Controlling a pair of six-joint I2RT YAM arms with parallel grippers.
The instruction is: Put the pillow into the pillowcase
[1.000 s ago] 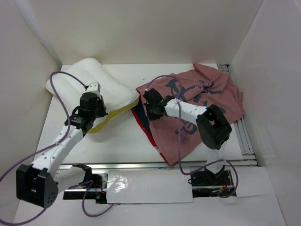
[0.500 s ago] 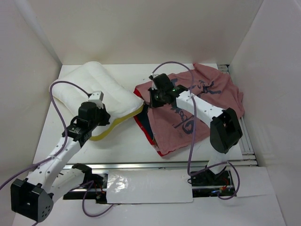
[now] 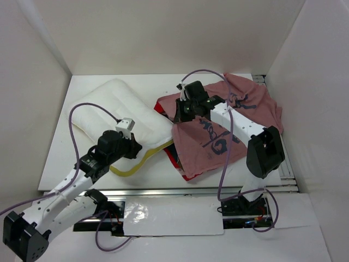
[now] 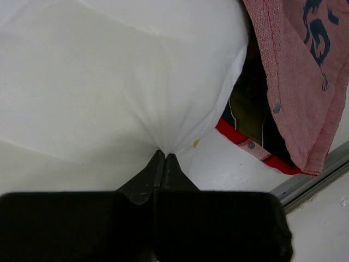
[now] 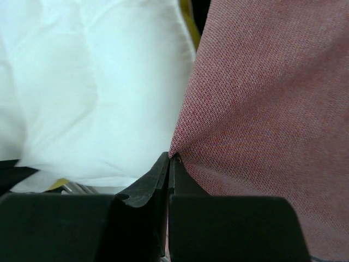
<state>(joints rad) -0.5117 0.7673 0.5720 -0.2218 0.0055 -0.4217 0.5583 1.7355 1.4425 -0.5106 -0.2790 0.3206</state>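
Left fingers (image 4: 146,179) closed tight, pinching pillow (image 3: 114,106) fabric at its near edge. Right fingers (image 5: 148,183) closed tight on pillowcase (image 3: 234,128) cloth. Pillow lies on worktop (image 3: 158,173), left side, right corner against pillowcase.

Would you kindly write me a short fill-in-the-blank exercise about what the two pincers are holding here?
The left pincer pinches the pillow, whose top fabric is ____. The right pincer pinches the pillowcase, printed with dark ____ marks. In the top view the pillowcase lies to the pillow's ____.
Missing words: white; blue; right.
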